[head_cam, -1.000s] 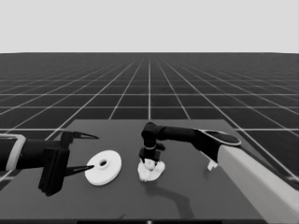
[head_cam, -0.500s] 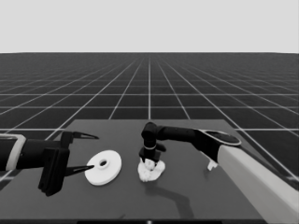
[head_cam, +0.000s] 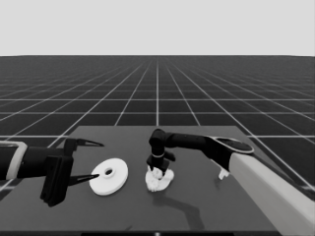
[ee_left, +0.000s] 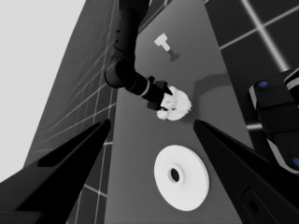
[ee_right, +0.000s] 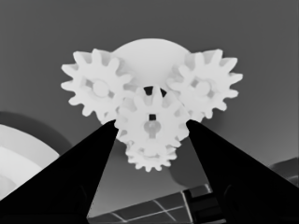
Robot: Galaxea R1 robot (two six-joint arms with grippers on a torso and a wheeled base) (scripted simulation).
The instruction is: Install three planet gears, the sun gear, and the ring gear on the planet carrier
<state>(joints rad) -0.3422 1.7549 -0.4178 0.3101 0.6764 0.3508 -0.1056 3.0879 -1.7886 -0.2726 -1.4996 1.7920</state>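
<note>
Smaller round part (head_cam: 160, 181) sits mid-table on the dark table (head_cam: 206, 206), carrying three planet gears (ee_right: 96, 86) around the rim, with a centre gear (ee_right: 150, 125) held just above, not yet meshed between them. Right gripper (head_cam: 156, 169) is down over the stack, fingers clamped either side of the centre gear. Larger round part (head_cam: 109, 175) lies flat just beside it toward the left end, with the parked left gripper (head_cam: 84, 161) spread open there; thin white piece (ee_left: 163, 42) lies well apart near the right edge.

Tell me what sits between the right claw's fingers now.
In the right wrist view, the right claw straddles the middle toothed gear, its fingers at the gear's two sides. That gear is held just above three others on the smaller round part.
</note>
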